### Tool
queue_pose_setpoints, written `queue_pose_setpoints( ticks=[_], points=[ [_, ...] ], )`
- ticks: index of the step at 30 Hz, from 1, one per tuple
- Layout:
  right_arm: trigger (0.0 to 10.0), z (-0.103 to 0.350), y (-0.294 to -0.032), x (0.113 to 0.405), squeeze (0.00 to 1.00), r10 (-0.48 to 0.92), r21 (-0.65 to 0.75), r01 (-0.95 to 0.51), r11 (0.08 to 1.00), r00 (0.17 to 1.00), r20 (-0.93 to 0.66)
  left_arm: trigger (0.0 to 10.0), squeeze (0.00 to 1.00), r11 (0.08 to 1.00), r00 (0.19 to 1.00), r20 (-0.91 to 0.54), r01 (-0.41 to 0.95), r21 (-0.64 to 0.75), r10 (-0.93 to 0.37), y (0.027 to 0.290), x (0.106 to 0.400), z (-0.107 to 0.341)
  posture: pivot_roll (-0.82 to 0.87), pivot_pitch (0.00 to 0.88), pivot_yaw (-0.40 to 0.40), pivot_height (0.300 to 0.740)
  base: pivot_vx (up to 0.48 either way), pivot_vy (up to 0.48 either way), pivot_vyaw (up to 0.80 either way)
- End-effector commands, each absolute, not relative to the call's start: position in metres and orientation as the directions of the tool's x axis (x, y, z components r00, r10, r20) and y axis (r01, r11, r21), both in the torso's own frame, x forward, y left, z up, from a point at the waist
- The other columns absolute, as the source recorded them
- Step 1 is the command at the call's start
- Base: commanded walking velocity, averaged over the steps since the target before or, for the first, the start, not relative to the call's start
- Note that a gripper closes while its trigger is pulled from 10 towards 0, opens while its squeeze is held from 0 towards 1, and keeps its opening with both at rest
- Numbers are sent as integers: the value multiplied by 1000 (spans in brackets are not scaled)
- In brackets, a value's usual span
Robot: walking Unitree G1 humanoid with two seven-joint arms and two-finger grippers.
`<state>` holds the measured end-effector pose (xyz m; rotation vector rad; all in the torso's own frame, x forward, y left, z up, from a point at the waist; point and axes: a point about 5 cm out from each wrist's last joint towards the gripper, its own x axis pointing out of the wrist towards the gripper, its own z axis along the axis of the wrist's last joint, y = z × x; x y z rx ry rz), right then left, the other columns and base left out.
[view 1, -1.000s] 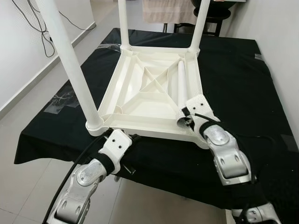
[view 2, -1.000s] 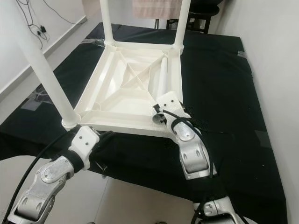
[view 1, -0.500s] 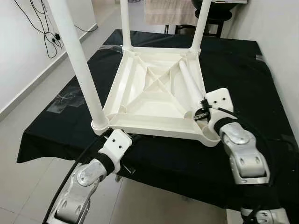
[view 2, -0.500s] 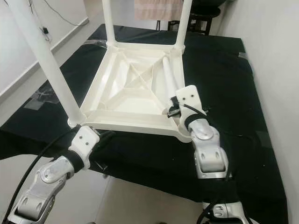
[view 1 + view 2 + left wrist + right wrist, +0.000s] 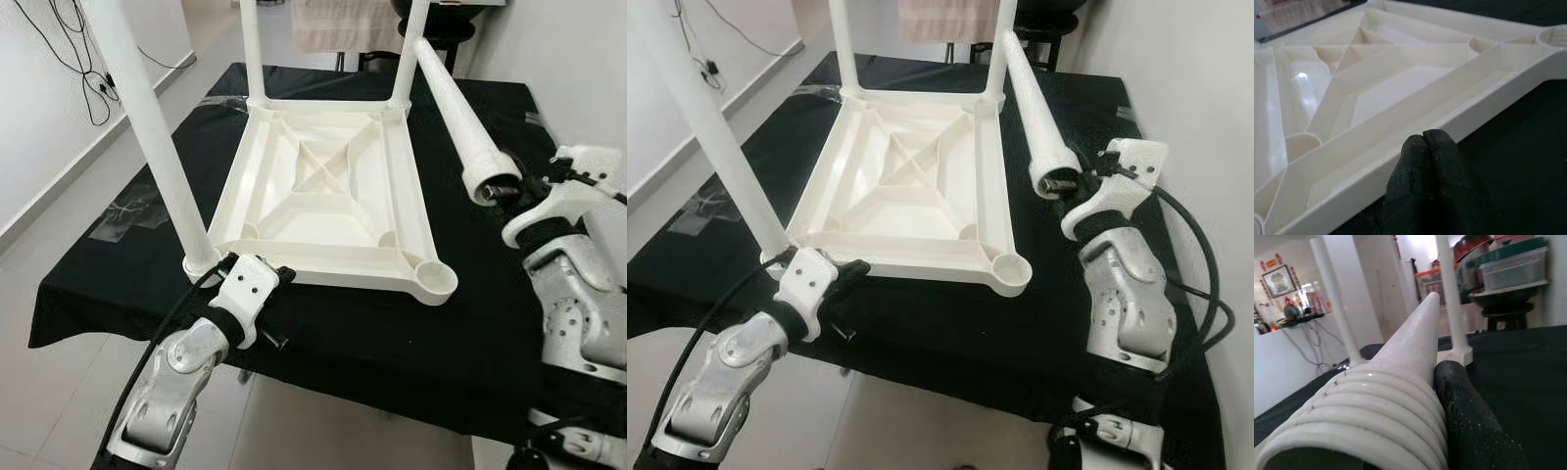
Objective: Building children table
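On the black-draped tabletop (image 5: 470, 333) lies an upside-down white plastic children's table (image 5: 328, 191), its ribbed underside facing up. Three white legs stand upright in its corner sockets: one thick in the foreground at the near left corner (image 5: 147, 127), and two at the far corners (image 5: 251, 49). The near right corner socket (image 5: 434, 281) is an open, round cup with nothing in it.

Above the tabletop's right edge, the right hand (image 5: 509, 191) is clamped on the fourth leg (image 5: 453, 108), held clear of the tabletop near its threaded wide end. The leg slants up and away toward the far edge, its tapered tip pointing toward the far right leg. In the right wrist view the ridged threads of the leg (image 5: 1376, 421) sit right against one black finger (image 5: 1469, 421), and the hollow end faces the camera.

At the near left corner of the tabletop, the left hand (image 5: 279, 279) rests against the near rim of the children's table, just beside the base of the foreground leg. In the left wrist view its two black fingertips (image 5: 1425, 147) are pressed together with nothing between them, touching the white rim.

A white wall with trailing black cables (image 5: 69, 49) stands to the left, and a dark stool (image 5: 441, 29) beyond the far edge.
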<state>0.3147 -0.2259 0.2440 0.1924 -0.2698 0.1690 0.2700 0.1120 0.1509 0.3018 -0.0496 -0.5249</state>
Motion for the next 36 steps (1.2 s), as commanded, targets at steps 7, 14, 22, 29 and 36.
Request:
queue_pose_setpoints(
  ticks=[7, 14, 22, 29, 36],
  points=[
    [10000, 237, -207, 315, 0, 197, 226, -266, 937, 938, 286, 10000, 0, 831, 877, -73, 475, 290, -476, 115, 272, 143, 24, 102, 0, 740, -480, 0, 0],
    [10000, 236, -204, 315, 0, 206, 236, -275, 932, 938, 279, 10000, 0, 831, 877, -48, 469, 300, -478, 114, 272, 146, 24, 104, -2, 740, -206, 0, 0],
    [10000, 230, -196, 316, 0, 221, 250, -287, 925, 940, 260, 10000, 0, 823, 875, -26, 465, 325, -484, 113, 272, 148, 23, 105, -6, 740, 0, 0, 0],
    [10000, 228, -189, 316, 0, 250, 258, -315, 913, 934, 256, 10000, 0, 824, 878, -15, 456, 337, -479, 114, 272, 149, 25, 105, -5, 740, 0, 0, -343],
    [10000, 227, -183, 314, 0, 270, 268, -336, 903, 928, 256, 10000, 0, 836, 886, 11, 432, 338, -463, 115, 274, 153, 26, 107, -4, 740, 0, 0, -800]
  ],
)
